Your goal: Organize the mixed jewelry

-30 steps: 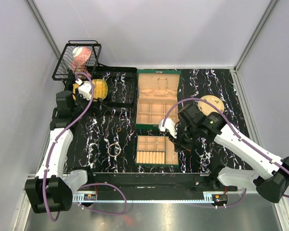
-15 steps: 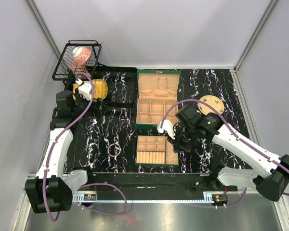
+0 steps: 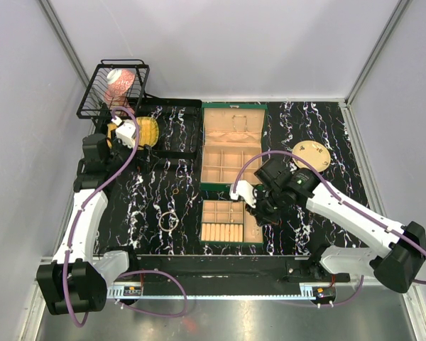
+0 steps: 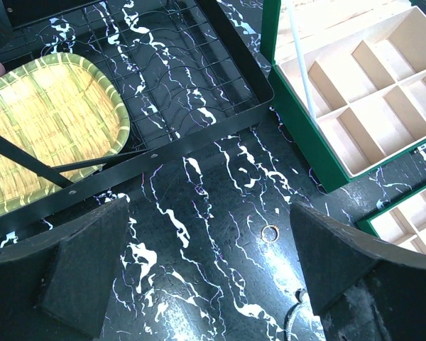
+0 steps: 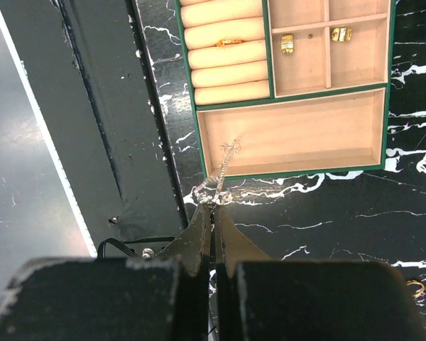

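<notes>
I hold my right end effector (image 5: 214,207) clenched on the fine silver chain (image 5: 224,162), dangling mid-frame over the long empty compartment (image 5: 305,135) of the green-rimmed beige tray (image 5: 187,85), presumably so it drops inside.

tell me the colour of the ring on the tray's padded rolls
The small metal ring is gold; clearest in right wrist view.

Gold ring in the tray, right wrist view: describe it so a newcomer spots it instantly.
Start at the green tray with beige lining. One end holds padded rolls; the gold ring is tucked between two of them. The other gold pieces lie in small flat compartments alongside; only this one sits in the rolls.
</notes>
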`<state>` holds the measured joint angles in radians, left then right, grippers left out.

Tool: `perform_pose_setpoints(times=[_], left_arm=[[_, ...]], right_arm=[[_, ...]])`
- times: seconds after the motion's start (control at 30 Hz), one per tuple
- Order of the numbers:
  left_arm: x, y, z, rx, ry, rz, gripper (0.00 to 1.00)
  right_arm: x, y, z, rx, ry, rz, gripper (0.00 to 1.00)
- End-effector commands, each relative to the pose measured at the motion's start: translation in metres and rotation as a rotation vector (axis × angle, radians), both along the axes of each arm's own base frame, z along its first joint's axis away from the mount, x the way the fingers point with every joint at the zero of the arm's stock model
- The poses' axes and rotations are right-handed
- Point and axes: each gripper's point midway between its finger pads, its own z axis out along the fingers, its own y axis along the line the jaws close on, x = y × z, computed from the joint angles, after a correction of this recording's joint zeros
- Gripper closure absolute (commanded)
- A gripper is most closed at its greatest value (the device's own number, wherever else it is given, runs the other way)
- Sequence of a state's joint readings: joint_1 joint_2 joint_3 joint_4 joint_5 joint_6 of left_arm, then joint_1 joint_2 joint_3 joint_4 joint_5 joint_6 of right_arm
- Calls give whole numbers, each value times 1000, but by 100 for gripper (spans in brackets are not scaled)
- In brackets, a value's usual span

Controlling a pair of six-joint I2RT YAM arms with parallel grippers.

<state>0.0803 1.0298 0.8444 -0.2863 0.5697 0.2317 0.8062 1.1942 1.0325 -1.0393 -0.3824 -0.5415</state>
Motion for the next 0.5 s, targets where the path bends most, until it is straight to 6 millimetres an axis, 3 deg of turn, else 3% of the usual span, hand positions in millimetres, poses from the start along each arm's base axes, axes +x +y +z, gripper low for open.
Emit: perform_pose_setpoints(times=[0.0, 0.47], left_arm=[[10, 2, 14, 23, -77, 0, 1], [11, 3, 10, 35, -74, -3, 1]], right_arm=[[8, 6, -3, 3, -47, 23, 100], [34, 3, -29, -83, -124, 12, 100]])
